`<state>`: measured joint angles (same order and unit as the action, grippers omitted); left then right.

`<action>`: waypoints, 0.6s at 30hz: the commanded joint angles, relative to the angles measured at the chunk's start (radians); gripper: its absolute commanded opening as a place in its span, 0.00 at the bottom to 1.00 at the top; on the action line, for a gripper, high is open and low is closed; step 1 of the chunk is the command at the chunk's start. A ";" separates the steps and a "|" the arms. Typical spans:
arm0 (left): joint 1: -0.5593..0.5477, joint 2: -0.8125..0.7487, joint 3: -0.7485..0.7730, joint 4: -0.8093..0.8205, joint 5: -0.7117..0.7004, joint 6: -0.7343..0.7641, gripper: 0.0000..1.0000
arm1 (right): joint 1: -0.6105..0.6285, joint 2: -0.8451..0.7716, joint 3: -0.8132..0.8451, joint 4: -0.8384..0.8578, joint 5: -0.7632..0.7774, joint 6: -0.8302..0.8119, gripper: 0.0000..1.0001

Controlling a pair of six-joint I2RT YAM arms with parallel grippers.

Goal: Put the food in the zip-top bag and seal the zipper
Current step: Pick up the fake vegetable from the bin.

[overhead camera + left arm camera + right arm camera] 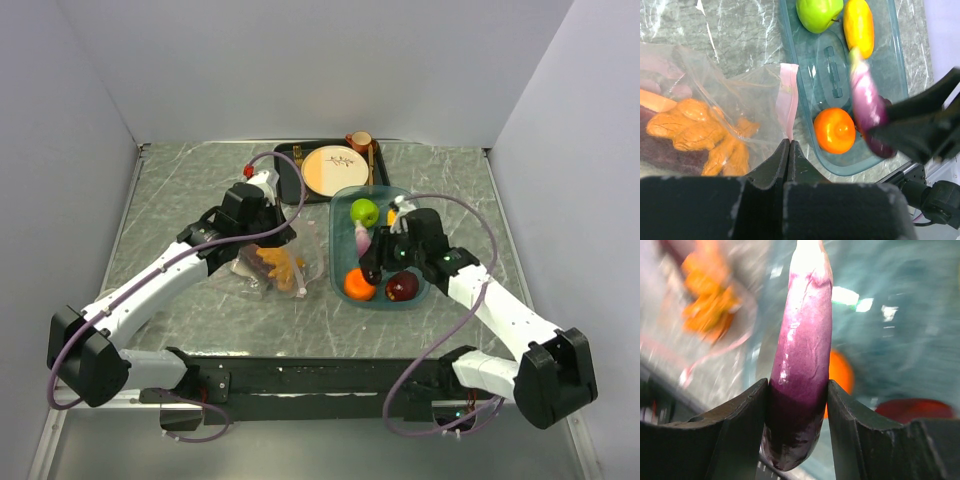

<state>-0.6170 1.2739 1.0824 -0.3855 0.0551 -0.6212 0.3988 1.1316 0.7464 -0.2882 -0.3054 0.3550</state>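
Food first: where is it all? (Ines)

Split up. Lumpy orange-brown toy pieces lie inside the large, clear, crinkly zip-top bag, which sits flat on the grey marbled table just left of the teal translucent oval tray. A shiny green apple, a round orange, a dark red apple and an oblong yellow-orange piece sit in the tray. The glossy purple eggplant hangs over the tray's left side. (Ravi)

And the hands? (Ines)

The right gripper clasps the eggplant's dark lower end between both fingers, and the pale tip points away from it. The left gripper is pressed closed where the long pale pink zipper ends, so it seems to pinch the bag's mouth edge. (Ravi)

What could spoil the drop? (Ines)

The hold is near one end of a long, slick toy, so a quick swing could pivot it or let it slide out. Only one point of the mouth is lifted. I can't tell how wide it gapes, and the film looks slack. If it is narrow, the tip would catch the lip, push the bag along the table, or tug the edge out of the pinch. (Ravi)

Anything else? (Ines)

The two arms are close together, so they might brush. (Ravi)
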 commanded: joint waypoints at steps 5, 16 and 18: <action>-0.004 0.018 -0.003 0.066 0.022 -0.017 0.01 | 0.172 0.034 0.103 -0.043 -0.133 -0.087 0.32; -0.004 0.019 -0.010 0.097 0.044 -0.008 0.01 | 0.262 0.103 0.203 -0.150 -0.172 -0.160 0.32; -0.004 0.019 -0.009 0.100 0.052 -0.008 0.01 | 0.275 0.129 0.237 -0.164 -0.129 -0.145 0.33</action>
<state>-0.6170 1.3025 1.0740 -0.3401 0.0746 -0.6250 0.6453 1.2205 0.8989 -0.4133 -0.4538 0.2359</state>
